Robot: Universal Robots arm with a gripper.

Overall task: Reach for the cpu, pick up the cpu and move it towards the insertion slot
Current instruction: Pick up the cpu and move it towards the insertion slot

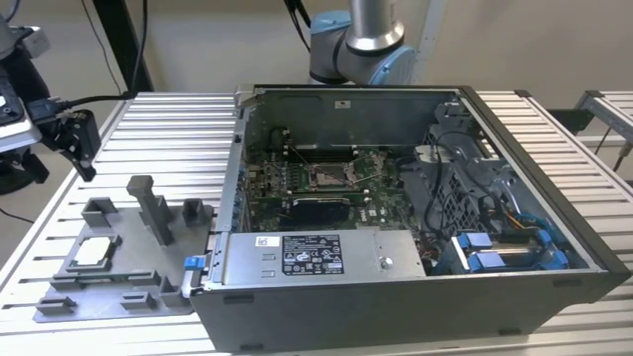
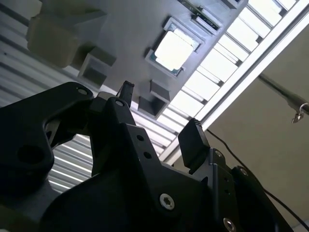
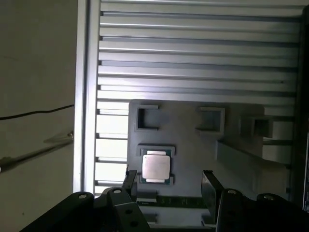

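Gripper (image 3: 169,178) hangs above the cpu (image 3: 155,166), fingers (image 3: 209,186) spread, holding nothing. Cpu sits in grey fixture (image 3: 193,145) on table (image 3: 193,58). Insertion slot (image 1: 330,176) vacant inside computer case (image 1: 396,300).

Cpu (image 3: 155,166), a small flat silvery square with green edges, lay face-up and untouched in a grey fixture just beyond the gripper's (image 3: 169,180) spread fingertips, while the silver-framed, dark-centred insertion slot (image 1: 331,176) sat well apart from it inside the case.

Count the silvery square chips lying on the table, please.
1: the cpu lies in the grey fixture on the exterior view's left of the computer case. None seems hidden.
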